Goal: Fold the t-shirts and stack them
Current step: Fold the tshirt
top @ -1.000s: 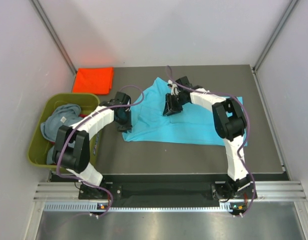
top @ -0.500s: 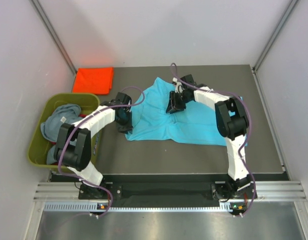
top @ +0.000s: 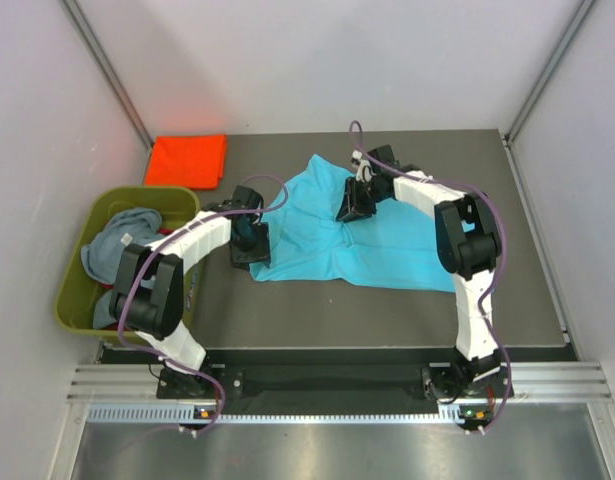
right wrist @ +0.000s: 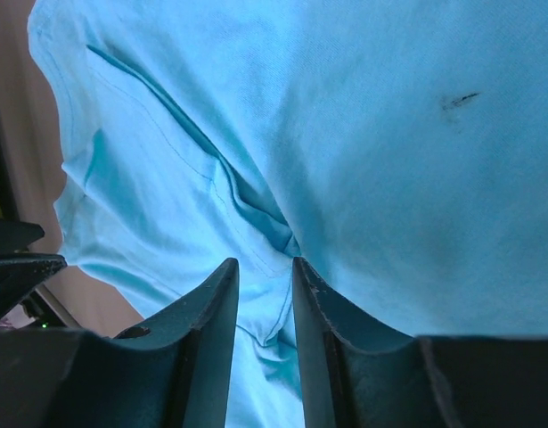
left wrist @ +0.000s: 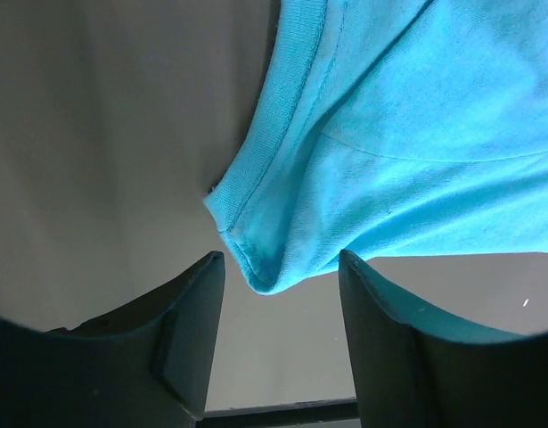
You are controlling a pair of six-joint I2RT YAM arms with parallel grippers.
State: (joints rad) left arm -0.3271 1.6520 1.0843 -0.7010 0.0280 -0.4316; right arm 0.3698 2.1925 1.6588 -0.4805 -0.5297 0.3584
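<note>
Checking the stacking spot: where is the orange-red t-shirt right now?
In the top view, the orange-red t-shirt lies folded at the far left corner of the table, just beyond the olive-green tub and left of the turquoise t-shirt.

Spread t-shirt point(top: 387, 240) lay mid-table point(top: 527, 200). Folded t-shirt point(top: 187, 158) sat at the far-left corner, behind the tub point(top: 69, 290). Tub stood along the table's left edge, crumpled t-shirt point(top: 117, 240) inside. Left gripper point(top: 249, 250) was at the spread t-shirt's near-left corner, right gripper point(top: 349, 208) on its far middle.
</note>
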